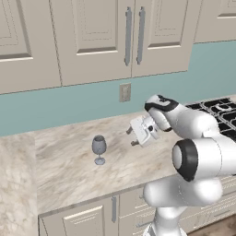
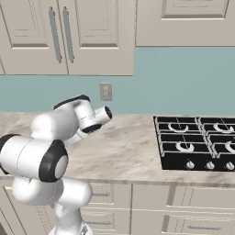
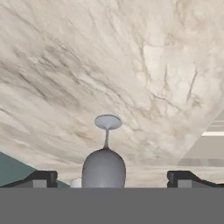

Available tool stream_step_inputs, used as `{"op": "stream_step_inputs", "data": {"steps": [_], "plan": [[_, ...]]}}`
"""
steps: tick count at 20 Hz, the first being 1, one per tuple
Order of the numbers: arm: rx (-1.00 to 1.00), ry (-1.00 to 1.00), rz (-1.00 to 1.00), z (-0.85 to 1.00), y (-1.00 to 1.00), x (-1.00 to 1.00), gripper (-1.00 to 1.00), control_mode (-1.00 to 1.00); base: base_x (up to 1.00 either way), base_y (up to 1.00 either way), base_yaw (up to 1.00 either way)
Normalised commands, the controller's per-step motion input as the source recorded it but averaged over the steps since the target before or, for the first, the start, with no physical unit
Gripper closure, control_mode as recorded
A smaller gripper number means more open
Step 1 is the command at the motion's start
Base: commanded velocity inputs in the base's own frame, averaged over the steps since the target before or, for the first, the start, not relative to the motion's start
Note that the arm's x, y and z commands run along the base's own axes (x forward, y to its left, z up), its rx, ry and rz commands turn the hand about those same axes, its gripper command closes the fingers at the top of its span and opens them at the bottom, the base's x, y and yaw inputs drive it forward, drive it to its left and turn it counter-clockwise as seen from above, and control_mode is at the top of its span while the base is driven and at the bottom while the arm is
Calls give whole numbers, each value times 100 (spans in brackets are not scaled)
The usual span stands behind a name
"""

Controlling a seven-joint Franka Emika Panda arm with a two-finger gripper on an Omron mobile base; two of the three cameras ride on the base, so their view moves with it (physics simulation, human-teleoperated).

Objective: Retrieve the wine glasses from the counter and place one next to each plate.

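marbled counter [image 1: 69, 152], one wine glass [image 1: 99, 149], open hand [image 1: 131, 137]

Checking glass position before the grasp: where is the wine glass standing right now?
The wine glass stands upright on the beige counter, left of the open gripper in the left base view, below the wall outlet.

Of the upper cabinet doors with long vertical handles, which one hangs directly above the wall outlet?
The right-hand door of the handled pair, its handle beside the centre seam. The wall outlet sits just below its left edge; its twin door lies further left.

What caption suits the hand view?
Open gripper lined up on a wine glass standing on the counter.
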Motion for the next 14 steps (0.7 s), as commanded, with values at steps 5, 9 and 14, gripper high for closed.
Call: {"op": "stream_step_inputs", "data": {"steps": [5, 9, 14], "plan": [[0, 11, 0, -36, 34, 14, -100, -100, 0, 0, 0], [0, 9, 0, -28, 34, 5, -100, -100, 0, 0, 0], [0, 5, 0, -16, 29, 1, -100, -100, 0, 0, 0]]}}
